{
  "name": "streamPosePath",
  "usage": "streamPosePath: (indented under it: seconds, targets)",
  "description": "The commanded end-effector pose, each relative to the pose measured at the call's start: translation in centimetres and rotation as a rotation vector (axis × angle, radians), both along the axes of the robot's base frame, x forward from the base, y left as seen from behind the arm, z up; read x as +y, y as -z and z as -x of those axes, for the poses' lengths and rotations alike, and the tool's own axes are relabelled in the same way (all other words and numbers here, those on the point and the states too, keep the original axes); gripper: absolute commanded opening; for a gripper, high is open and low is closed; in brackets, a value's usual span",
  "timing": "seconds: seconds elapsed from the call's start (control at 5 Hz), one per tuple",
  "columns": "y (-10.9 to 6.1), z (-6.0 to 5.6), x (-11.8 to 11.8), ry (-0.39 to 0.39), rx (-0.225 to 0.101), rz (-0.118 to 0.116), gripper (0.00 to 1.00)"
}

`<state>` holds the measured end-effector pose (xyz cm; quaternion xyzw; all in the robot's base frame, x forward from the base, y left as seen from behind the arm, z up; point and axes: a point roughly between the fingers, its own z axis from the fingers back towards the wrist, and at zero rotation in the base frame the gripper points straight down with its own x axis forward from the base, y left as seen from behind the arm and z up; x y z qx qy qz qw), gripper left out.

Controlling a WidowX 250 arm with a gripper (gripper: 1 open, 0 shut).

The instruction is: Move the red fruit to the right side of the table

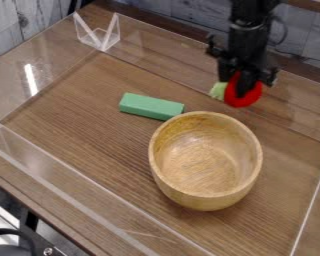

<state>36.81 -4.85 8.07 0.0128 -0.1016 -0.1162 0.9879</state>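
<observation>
Black end effector [244, 88] clamped tight on small round red toy fruit [244, 94], lifted clear of brown wood-grain desk [83, 110]; carry step; next: travel right past round wooden bowl [206, 160], lower, release

My claw [244, 88] points down near the far right of the table [83, 110], its dark fingers [231, 80] closed around the red fruit [244, 94]. The fruit's green leafy end [218, 91] pokes out on the left of my grip. The fruit hangs clear of the wood, just beyond the far rim of the wooden bowl [206, 160], which sits upright and empty. A flat green block [151, 105] lies left of the fruit, beside the bowl. Clear acrylic walls [29, 75] border the tabletop.
</observation>
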Motion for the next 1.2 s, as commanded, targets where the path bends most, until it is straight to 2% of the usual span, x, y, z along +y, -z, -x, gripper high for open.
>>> streamPosePath:
  seconds: [0.0,0.2,0.4,1.0]
  targets:
    - [-3.7,-0.7,-2.4,-0.073,-0.096,0.016,0.0]
    - [-3.2,-0.8,-4.7,-0.167,-0.084,0.03,0.0]
    - [-2.0,-0.7,-5.8,-0.233,-0.064,0.047,0.0]
    - [0.9,-0.5,-7.2,-0.201,-0.046,0.046,0.0]
